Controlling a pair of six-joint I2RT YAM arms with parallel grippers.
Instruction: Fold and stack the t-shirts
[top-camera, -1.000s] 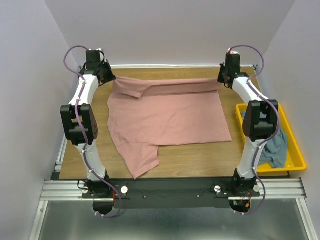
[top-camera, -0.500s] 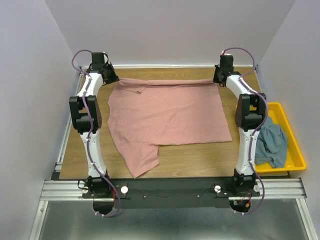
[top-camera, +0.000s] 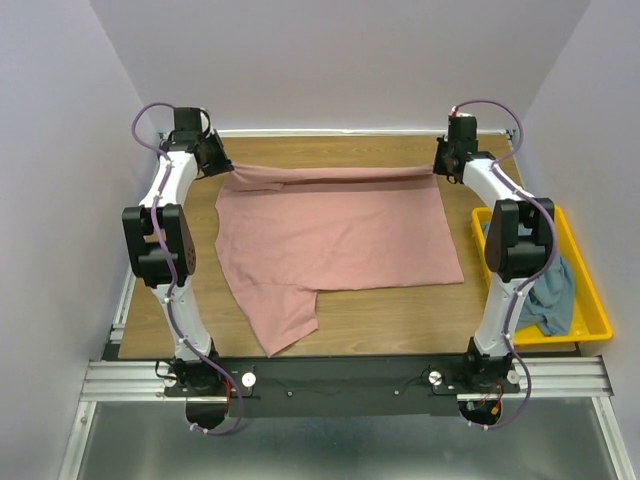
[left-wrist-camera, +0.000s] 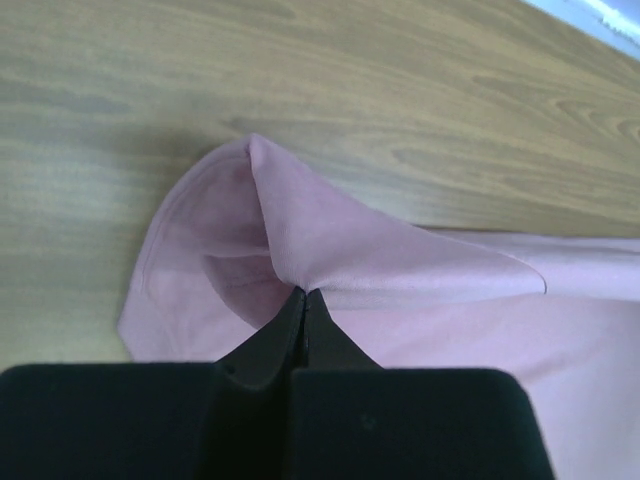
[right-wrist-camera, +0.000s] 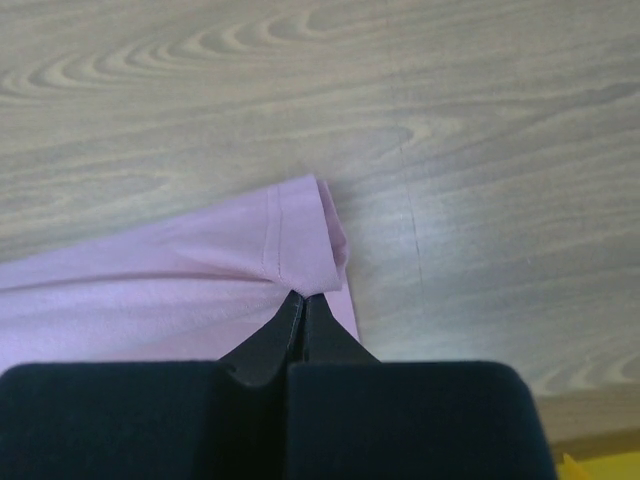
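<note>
The dusty-pink t-shirt (top-camera: 335, 235) lies spread over the middle of the wooden table, one sleeve reaching the near edge; no print shows. My left gripper (top-camera: 226, 166) is shut on its far left corner, seen in the left wrist view (left-wrist-camera: 303, 292) as a pinched fold of pink cloth (left-wrist-camera: 330, 250). My right gripper (top-camera: 437, 165) is shut on the far right corner, where the hem (right-wrist-camera: 300, 245) bunches at the tips (right-wrist-camera: 303, 295). The far edge hangs taut between the two grippers. The blue-grey t-shirt (top-camera: 552, 295) lies crumpled in the bin.
A yellow plastic bin (top-camera: 590, 320) stands at the right edge of the table, beside the right arm. Bare wood (top-camera: 390, 320) shows along the near edge and behind the shirt. White walls close in on three sides.
Both grippers, still holding the far corners, have come down slightly, and the far edge of the pink shirt still stretches taut between them.
</note>
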